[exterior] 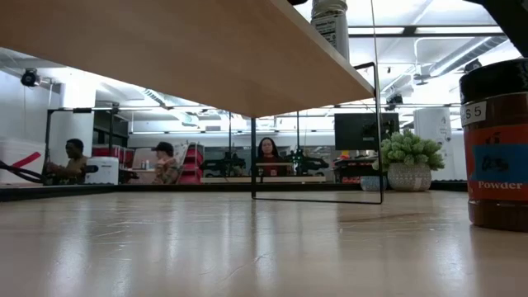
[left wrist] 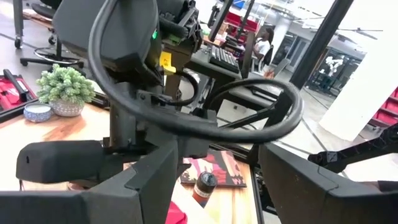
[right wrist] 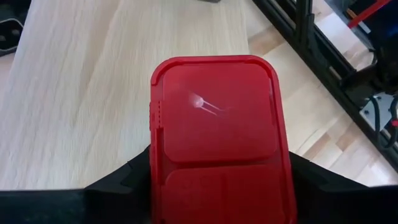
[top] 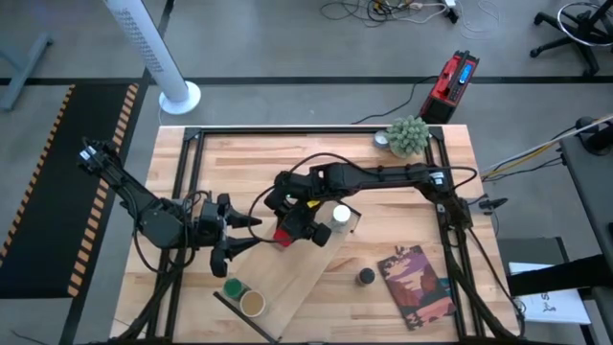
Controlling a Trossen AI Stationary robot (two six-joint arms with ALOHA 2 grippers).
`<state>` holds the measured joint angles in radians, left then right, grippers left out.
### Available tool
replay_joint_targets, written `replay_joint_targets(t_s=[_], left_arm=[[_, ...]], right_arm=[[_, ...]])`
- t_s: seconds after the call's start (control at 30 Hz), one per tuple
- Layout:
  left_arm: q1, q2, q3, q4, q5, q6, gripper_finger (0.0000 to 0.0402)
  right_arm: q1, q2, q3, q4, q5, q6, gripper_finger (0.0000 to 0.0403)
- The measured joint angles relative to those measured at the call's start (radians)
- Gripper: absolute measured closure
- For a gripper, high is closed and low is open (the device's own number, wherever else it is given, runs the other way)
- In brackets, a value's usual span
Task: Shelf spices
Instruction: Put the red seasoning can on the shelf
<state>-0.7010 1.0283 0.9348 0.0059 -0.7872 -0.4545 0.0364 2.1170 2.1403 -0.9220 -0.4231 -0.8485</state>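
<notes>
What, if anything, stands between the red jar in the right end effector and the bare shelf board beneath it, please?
Nothing visible does. The right end effector holds the red jar over bare shelf wood; the white-topped jar stands beside it.

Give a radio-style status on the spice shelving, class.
Right hand around red jar over shelf. Left hand waits at the shelf's edge. Black-topped jar unshelved.

My high view looks straight down on the whole table [top: 192,163]. Low view sits at table height, under the shelf [exterior: 206,49]. Right wrist view hangs close over the red jar [right wrist: 217,137], shared with the high view.
</notes>
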Motion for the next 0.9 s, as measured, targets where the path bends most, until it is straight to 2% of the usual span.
replay_joint_targets(t_s=[0.43, 0.67, 0.9], left_arm=[[0.000, 0.000, 0.000, 0.000, 0.000, -0.011, 0.0187], [0.000, 0.000, 0.000, 0.000, 0.003, -0.012, 0.0187], [0.000, 0.000, 0.000, 0.000, 0.004, -0.013, 0.0187]], right_arm=[[0.000, -0.002, 0.000, 0.013, 0.004, 0.019, 0.0146], [0.000, -0.011, 0.000, 0.035, 0.065, 0.012, 0.0140], [0.000, -0.011, 0.000, 0.038, 0.068, 0.001, 0.0148]])
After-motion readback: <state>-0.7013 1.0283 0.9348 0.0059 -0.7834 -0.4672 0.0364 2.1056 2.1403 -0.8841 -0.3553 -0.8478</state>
